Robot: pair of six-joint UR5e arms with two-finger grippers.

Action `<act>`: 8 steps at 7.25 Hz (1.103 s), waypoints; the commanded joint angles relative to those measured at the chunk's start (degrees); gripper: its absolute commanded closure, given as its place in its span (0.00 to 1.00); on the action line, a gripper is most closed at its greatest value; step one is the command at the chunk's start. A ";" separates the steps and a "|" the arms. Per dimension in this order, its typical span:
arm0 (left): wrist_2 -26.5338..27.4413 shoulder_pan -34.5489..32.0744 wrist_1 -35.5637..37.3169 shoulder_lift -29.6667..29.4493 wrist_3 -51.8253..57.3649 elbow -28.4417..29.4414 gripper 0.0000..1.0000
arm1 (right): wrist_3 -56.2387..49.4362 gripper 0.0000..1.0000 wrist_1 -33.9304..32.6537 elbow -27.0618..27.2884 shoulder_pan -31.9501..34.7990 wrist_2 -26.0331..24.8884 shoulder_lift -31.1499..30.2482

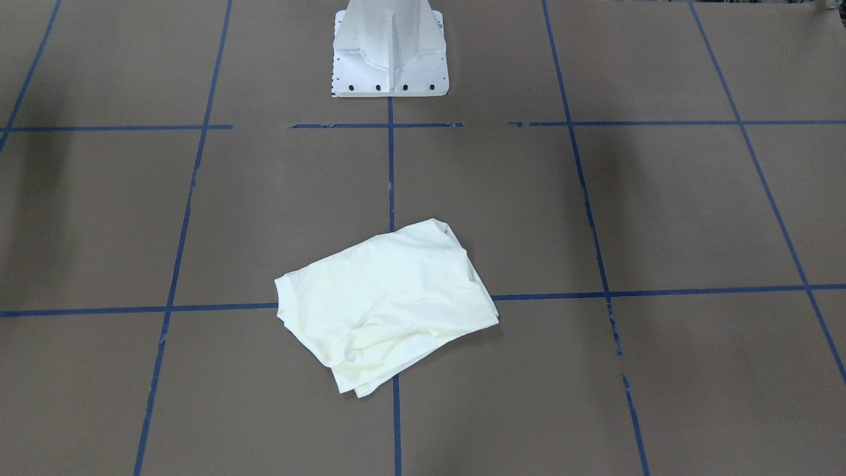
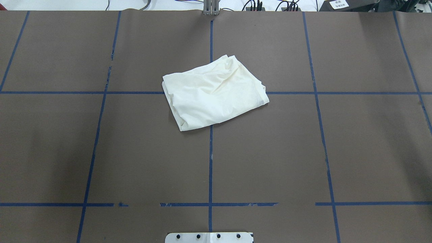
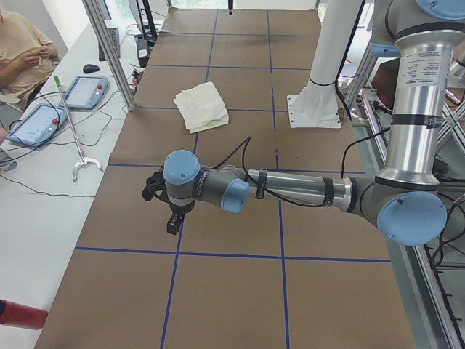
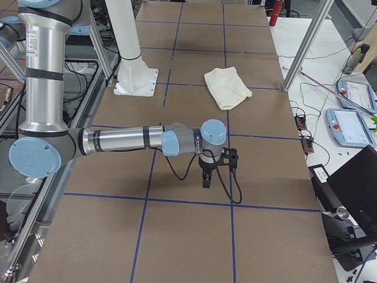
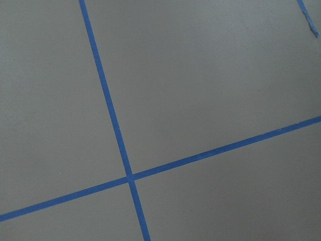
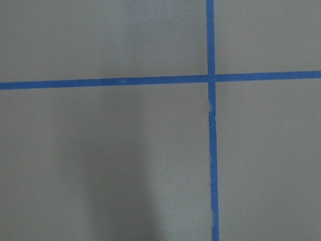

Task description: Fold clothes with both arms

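On the counter (image 2: 135, 152) you have the shirt (image 2: 216, 92) folded, plain side up. Left claw (image 3: 171, 224) and right claw (image 4: 205, 180) hang well apart from it; spread or pressed, cannot tell.

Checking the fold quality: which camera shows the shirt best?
Overhead exterior: the shirt lies large and unblocked, creases clear. Front-facing shows it similarly well; the side views show it small and distant; wrist cameras see only table.

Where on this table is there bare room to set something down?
The table is bare between the folded shirt and the white pedestal base, and in the grid squares on both sides of the shirt. Only the shirt's patch is taken.
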 commanded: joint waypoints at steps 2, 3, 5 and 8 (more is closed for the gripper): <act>0.10 0.01 1.63 6.34 -0.03 -4.16 0.00 | -0.07 0.00 0.05 -0.02 0.00 0.00 -0.08; 0.19 -0.16 8.09 7.15 -0.03 -7.05 0.00 | -0.08 0.00 0.05 0.07 0.00 0.00 -0.08; 8.65 -0.08 18.49 10.13 -0.03 -14.51 0.00 | -0.16 0.00 0.05 -0.28 0.00 0.00 0.27; 9.60 0.01 18.79 11.73 -0.12 -13.85 0.00 | -0.16 0.00 0.05 -0.10 0.00 0.00 0.36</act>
